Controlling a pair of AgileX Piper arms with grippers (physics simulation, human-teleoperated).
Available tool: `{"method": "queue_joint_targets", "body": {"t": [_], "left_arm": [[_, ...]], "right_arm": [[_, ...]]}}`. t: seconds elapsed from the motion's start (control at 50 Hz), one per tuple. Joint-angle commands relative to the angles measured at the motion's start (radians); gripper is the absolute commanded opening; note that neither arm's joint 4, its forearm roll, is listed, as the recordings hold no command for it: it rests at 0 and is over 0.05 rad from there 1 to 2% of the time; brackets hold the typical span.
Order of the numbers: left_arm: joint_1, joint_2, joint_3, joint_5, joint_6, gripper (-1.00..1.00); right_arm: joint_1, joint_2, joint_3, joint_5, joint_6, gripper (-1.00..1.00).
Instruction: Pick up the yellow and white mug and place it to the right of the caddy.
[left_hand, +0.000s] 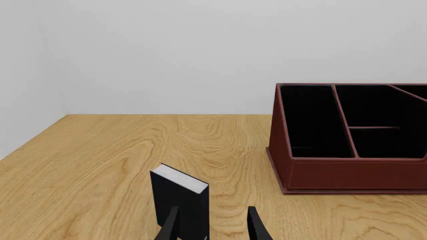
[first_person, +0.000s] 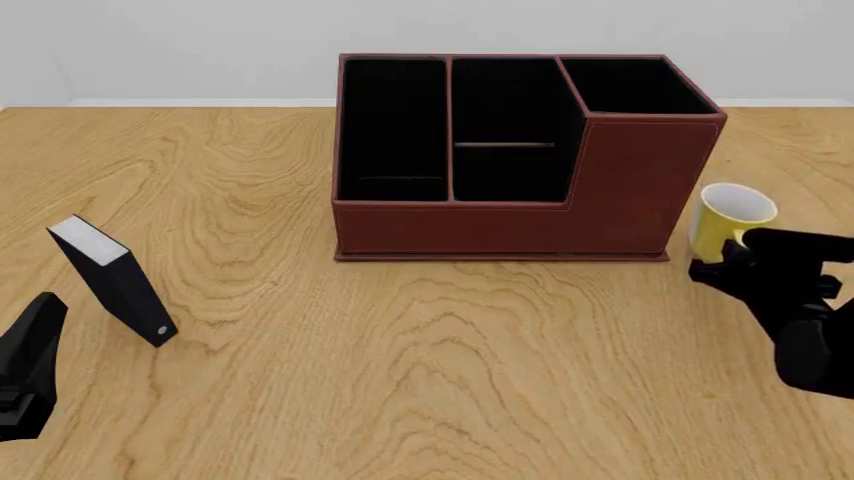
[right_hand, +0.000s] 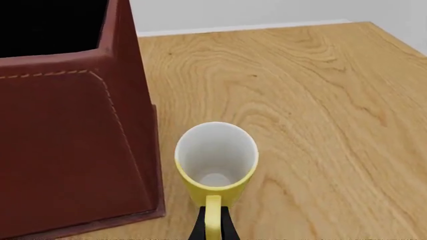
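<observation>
The yellow and white mug (first_person: 731, 218) stands upright just right of the dark red-brown caddy (first_person: 507, 215), close to its taller corner section. In the right wrist view the mug (right_hand: 215, 160) shows its white inside, with the caddy (right_hand: 67, 150) wall beside it and a small gap between them. My right gripper (right_hand: 213, 231) is shut on the mug's yellow handle, one black finger on each side; in the front view it (first_person: 721, 262) sits just in front of the mug. I cannot tell whether the mug rests on the table. My left gripper (first_person: 27, 370) waits open at the near left, holding nothing.
A small black-and-white book-like box (first_person: 114, 280) stands on the table at the left, just ahead of the left gripper (left_hand: 212, 227); in the left wrist view one finger partly covers it. The caddy (left_hand: 347, 172) lies farther off across bare wood. The table's far edge meets a pale wall.
</observation>
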Motion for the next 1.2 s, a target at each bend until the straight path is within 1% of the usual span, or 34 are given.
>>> {"method": "queue_joint_targets", "body": {"t": [0.02, 0.18, 0.7, 0.84, 0.86, 1.2], "left_arm": [[0.000, 0.000, 0.000, 0.000, 0.000, 1.00], [0.000, 0.000, 0.000, 0.000, 0.000, 1.00], [0.000, 0.000, 0.000, 0.000, 0.000, 1.00], [0.000, 0.000, 0.000, 0.000, 0.000, 1.00], [0.000, 0.000, 0.000, 0.000, 0.000, 1.00], [0.000, 0.000, 0.000, 0.000, 0.000, 1.00]], "right_arm": [[-0.003, 0.015, -0.008, -0.004, 0.009, -1.00], [-0.006, 0.015, -0.005, -0.006, 0.005, -1.00], [-0.004, 0.100, -0.016, -0.046, -0.001, -1.00], [0.000, 0.105, -0.020, -0.036, 0.010, -1.00], [0.000, 0.110, -0.021, -0.038, 0.004, 1.00], [-0.004, 0.123, -0.026, -0.039, 0.009, 1.00]]}}
